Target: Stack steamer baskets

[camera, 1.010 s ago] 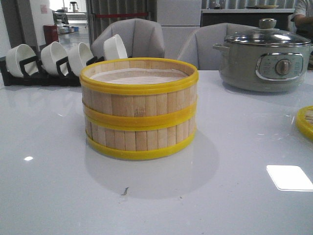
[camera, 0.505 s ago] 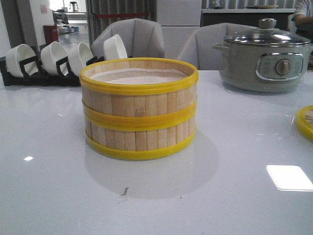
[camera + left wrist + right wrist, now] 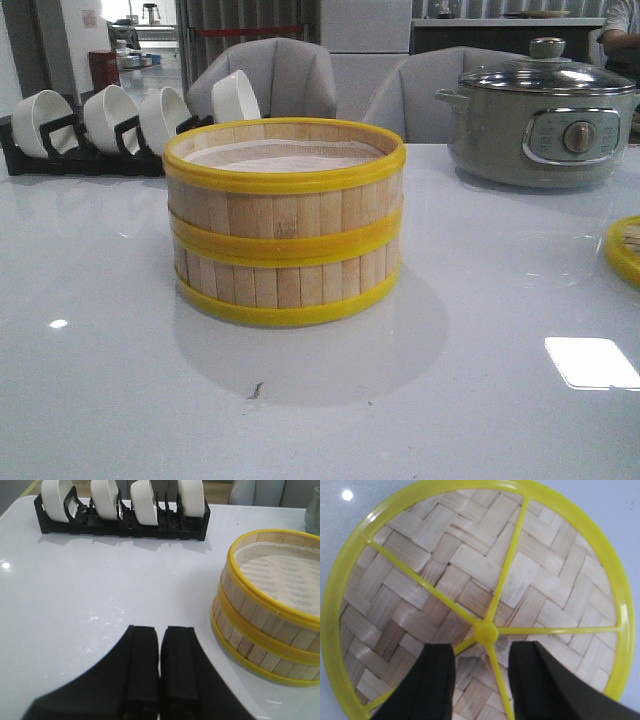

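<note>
two steamer baskets [image 3: 285, 222] stand stacked one on the other at the middle of the white table [image 3: 110, 380], in front of a black rack [image 3: 120, 522] of white bowls [image 3: 108, 118] and near a grey pot [image 3: 543, 125]. the left gripper [image 3: 160, 652] hovers beside the stack, fingers pressed together. the right gripper [image 3: 482, 667] is spread above a woven yellow-rimmed lid [image 3: 445, 570], straddling its hub.
</note>
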